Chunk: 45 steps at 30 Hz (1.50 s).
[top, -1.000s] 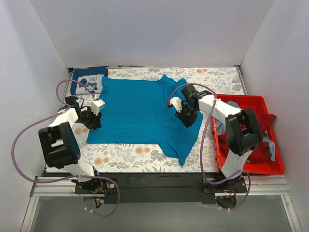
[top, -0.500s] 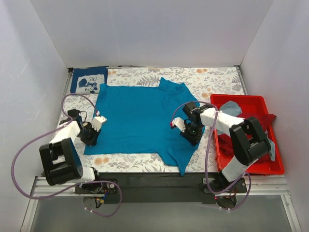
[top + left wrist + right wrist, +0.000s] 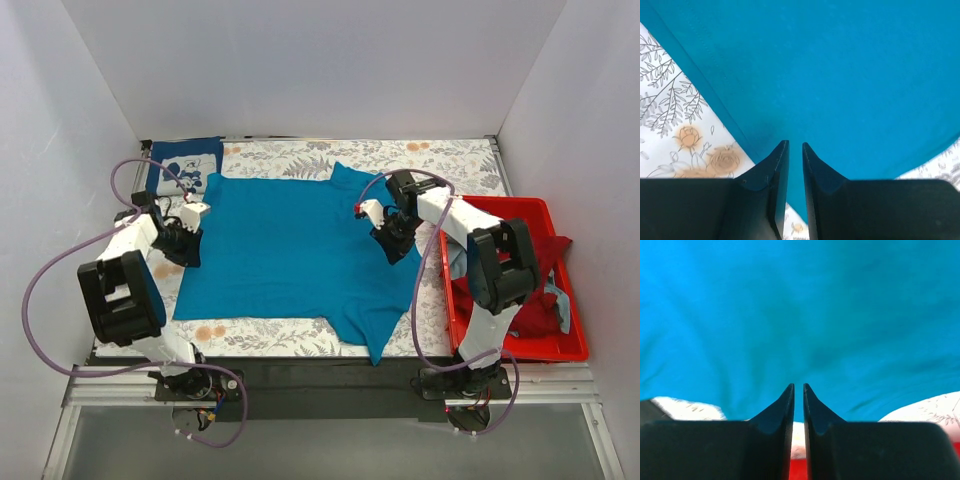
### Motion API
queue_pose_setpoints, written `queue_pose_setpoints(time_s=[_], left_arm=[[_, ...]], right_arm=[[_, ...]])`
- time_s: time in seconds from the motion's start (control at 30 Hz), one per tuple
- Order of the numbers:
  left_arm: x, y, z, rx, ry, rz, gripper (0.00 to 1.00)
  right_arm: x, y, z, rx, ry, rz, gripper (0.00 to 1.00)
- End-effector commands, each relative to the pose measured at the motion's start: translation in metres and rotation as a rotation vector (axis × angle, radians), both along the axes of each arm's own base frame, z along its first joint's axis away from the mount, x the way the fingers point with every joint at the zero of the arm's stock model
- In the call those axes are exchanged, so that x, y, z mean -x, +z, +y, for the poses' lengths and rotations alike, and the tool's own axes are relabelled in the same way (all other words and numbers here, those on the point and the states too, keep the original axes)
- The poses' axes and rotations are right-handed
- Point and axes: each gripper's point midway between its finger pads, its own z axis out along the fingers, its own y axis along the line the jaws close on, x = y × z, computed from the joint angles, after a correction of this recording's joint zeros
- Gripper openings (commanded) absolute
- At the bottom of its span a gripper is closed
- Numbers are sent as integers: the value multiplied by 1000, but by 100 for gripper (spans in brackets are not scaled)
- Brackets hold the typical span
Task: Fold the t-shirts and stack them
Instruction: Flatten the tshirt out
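As the plain teal-blue cloth t-shirt (image 3: 290,250) lies spread on the tabletop (image 3: 440,160), left gripper (image 3: 795,146) and right gripper (image 3: 798,386) hover empty over its sides, nearly closed; next, probably drag it toward the front edge of the table.

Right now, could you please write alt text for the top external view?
A teal t-shirt lies spread on a floral table, the left arm and right arm hovering over its sides with empty jaws. A folded navy shirt lies far left; a red bin holds more clothes.
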Motion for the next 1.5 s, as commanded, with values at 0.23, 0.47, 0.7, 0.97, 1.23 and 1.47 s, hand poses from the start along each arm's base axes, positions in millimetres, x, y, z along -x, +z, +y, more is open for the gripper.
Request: queue_pose_setpoints(time_s=[0.23, 0.47, 0.7, 0.97, 1.23, 1.47], left_arm=[[21, -53, 18, -101, 114, 104, 15], [87, -59, 12, -161, 63, 183, 12], [135, -62, 10, -221, 29, 214, 11], [135, -22, -14, -64, -114, 232, 10], [-28, 81, -27, 176, 3, -187, 28], [-120, 100, -4, 235, 223, -298, 35]], right_arm=[[-12, -39, -30, 145, -66, -7, 17], [32, -57, -48, 174, -35, 66, 17], [86, -54, -51, 166, 32, 121, 17], [108, -25, -39, 59, 127, 197, 22], [-77, 86, 15, -283, -212, -81, 33], [-187, 77, 2, -256, -412, -259, 34]])
